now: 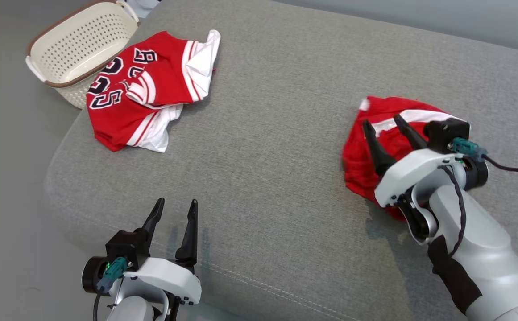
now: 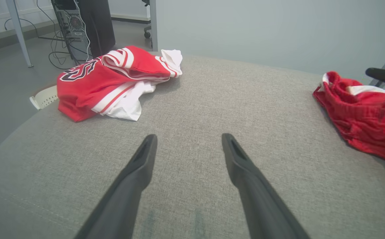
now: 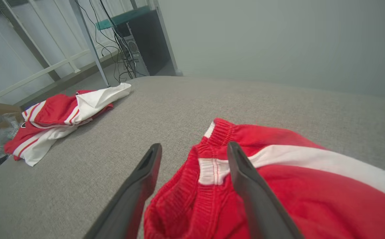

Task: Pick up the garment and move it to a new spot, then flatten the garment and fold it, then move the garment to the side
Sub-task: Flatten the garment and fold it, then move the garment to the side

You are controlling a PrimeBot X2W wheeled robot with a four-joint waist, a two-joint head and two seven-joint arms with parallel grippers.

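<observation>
The garment (image 1: 358, 156) is a crumpled red piece with a white stripe and an elastic waistband, lying at the right of the grey cushion (image 1: 276, 133). My right gripper (image 1: 381, 120) hovers over it, open, with nothing pinched between the fingers. In the right wrist view the waistband of the garment (image 3: 295, 192) shows between and beyond the spread fingers of the right gripper (image 3: 194, 145). My left gripper (image 1: 176, 201) stands open near the cushion's front left edge, far from the garment (image 2: 361, 122). In its own view the left gripper (image 2: 189, 136) holds nothing above bare fabric.
A red and white numbered jersey (image 1: 151, 89) lies bunched at the cushion's far left corner. Beside that corner stands a cream perforated basket (image 1: 80, 44) on the floor. Table legs, cables and a dark computer case (image 2: 93, 23) stand beyond the cushion.
</observation>
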